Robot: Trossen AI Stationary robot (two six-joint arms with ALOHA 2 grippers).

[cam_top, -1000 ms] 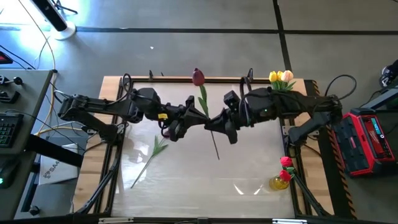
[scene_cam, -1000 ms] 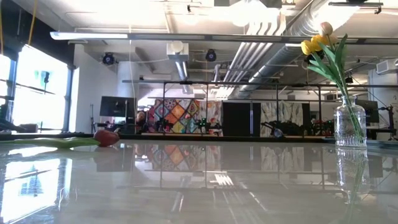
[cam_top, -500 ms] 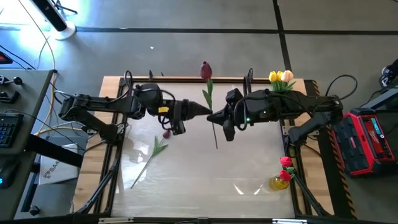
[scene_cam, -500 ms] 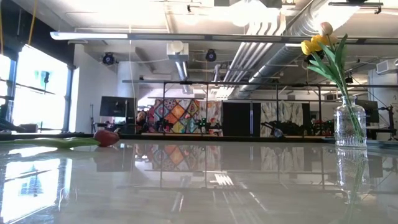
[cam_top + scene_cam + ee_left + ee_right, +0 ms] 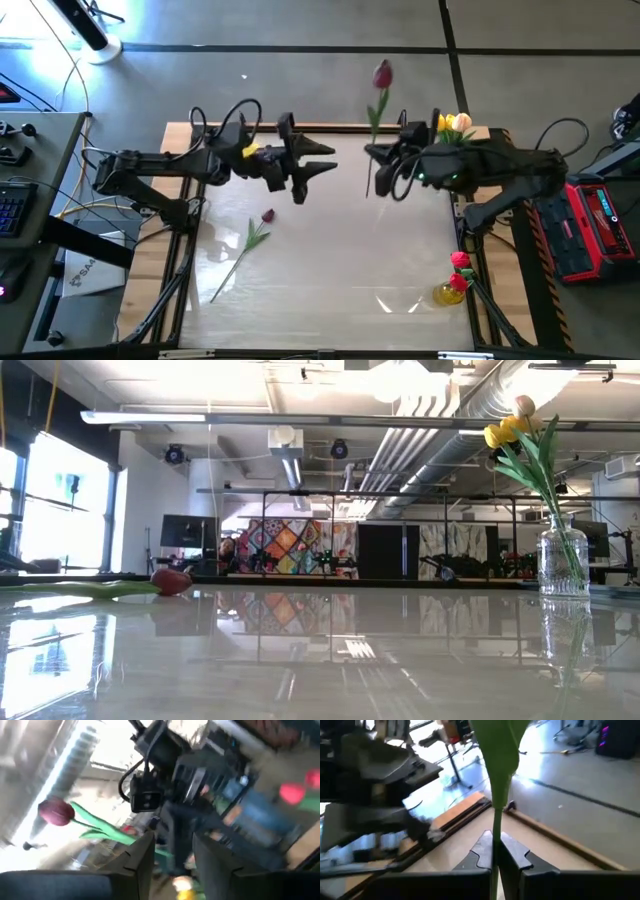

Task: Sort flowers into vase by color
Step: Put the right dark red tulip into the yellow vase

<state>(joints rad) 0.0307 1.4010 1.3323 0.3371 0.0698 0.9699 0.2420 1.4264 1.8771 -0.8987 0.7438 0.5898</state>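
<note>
A dark maroon tulip (image 5: 382, 73) on a long green stem is off the table, with my right gripper (image 5: 372, 155) shut on its stem near the far edge, right of the middle. My left gripper (image 5: 326, 160) stands open a little to its left, fingertips pointing at it, holding nothing. The left wrist view shows the maroon head (image 5: 56, 812) beyond the open left gripper (image 5: 172, 855). Another tulip (image 5: 248, 242) lies flat on the table at left, seen as the tulip (image 5: 172, 581) in the low view. A glass vase (image 5: 562, 558) holds yellow and peach tulips (image 5: 452, 124). My right gripper pinches the maroon tulip's stem (image 5: 496, 832) between its two fingers, below the leaf and in the stem's lower half (image 5: 371, 165). The fingers come about level from the table's right and lie across the stem. The tulip is lifted clear, head uppermost, lower end free.
A small yellow vase (image 5: 449, 292) with red flowers (image 5: 460, 262) stands at the table's near right. The clear vase is at the far right corner, close behind my right arm. The wooden table edge (image 5: 300, 127) runs along the far side. Room and equipment show beyond.
My left gripper has opened, let go of the maroon tulip and moved toward the far edge. My right gripper has shut on the stem and carried the tulip toward the table's right and far edge, the head now showing beyond the far edge.
</note>
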